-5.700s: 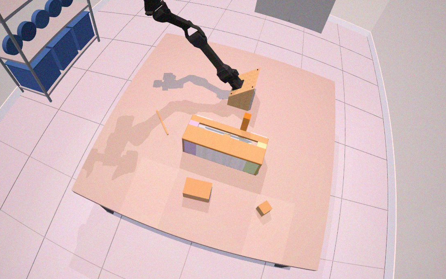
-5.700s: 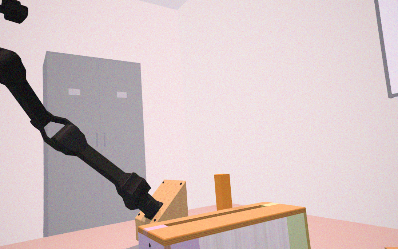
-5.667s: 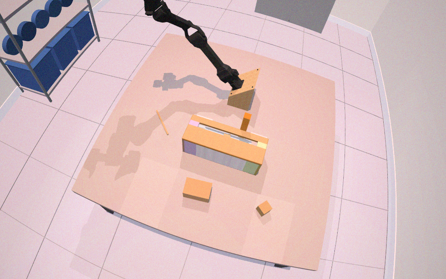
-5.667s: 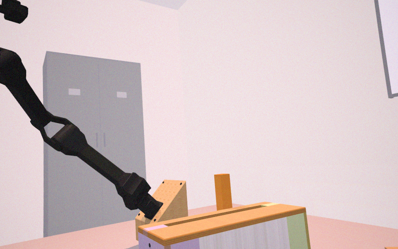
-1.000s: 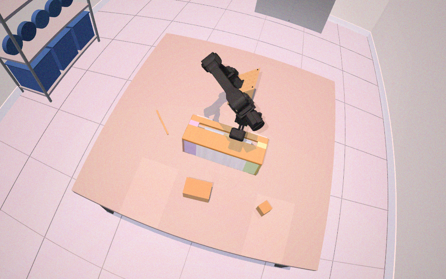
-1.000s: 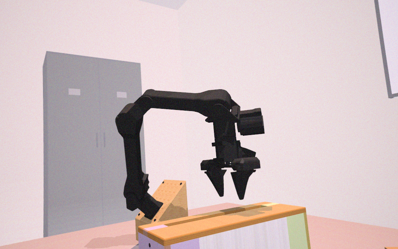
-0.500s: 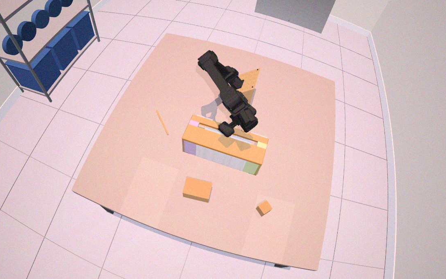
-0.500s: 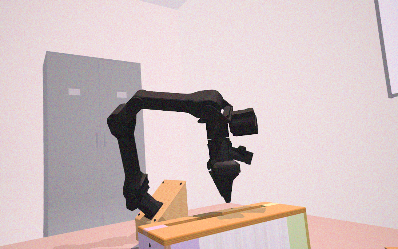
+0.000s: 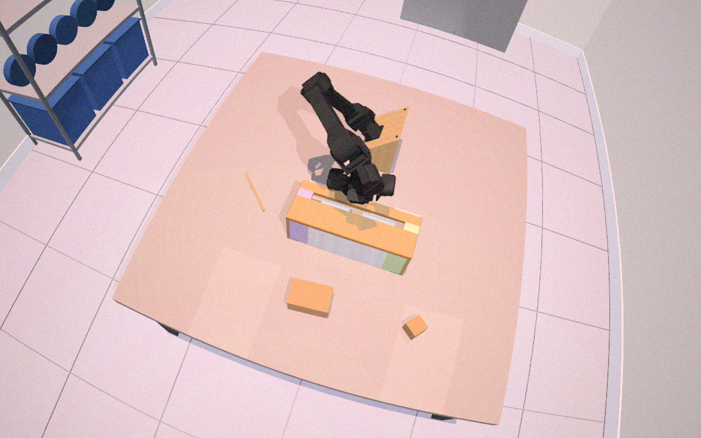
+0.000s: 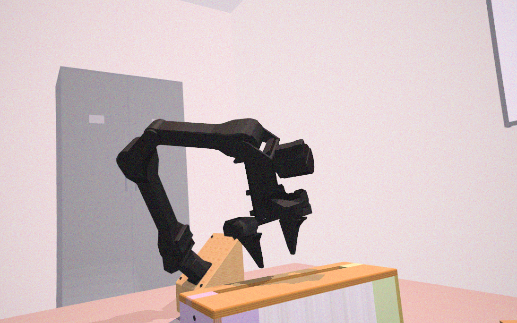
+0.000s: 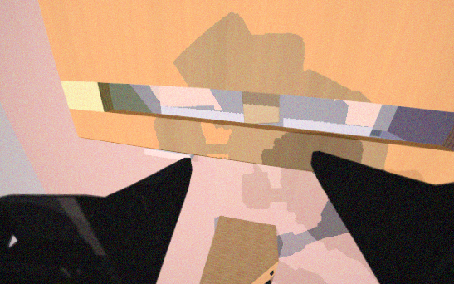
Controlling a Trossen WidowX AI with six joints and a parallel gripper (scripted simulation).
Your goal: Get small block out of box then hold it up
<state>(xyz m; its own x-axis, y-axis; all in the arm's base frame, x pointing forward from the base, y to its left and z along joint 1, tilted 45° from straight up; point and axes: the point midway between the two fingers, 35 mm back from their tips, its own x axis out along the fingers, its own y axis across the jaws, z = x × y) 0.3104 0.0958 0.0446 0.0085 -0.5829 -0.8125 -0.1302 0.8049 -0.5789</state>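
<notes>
The clear-fronted box [image 9: 342, 222] [image 10: 300, 287] [image 11: 119, 46] stands upright, with a long slot in its orange top. Its yellow-and-green end is at the right and its pink-and-purple end at the left in the top view; the wrist view reverses them. The small tan block [image 11: 261, 113] shows through the slot, near the middle of its length, inside the box. It cannot be made out clearly in the top and exterior views. My gripper [image 10: 277, 260] [image 11: 251, 160] is open and empty, pointing down above the box's rear top edge. Its fingers are spread roughly along the slot, with the tips above the top.
The arm's wooden wedge mount [image 9: 391, 127] [image 10: 222, 249] [image 11: 241, 249] stands behind the box. A thin orange stick [image 9: 255, 191] lies to the box's left. A larger orange brick [image 9: 310, 294] and an orange cube [image 9: 416, 324] sit in front of the box.
</notes>
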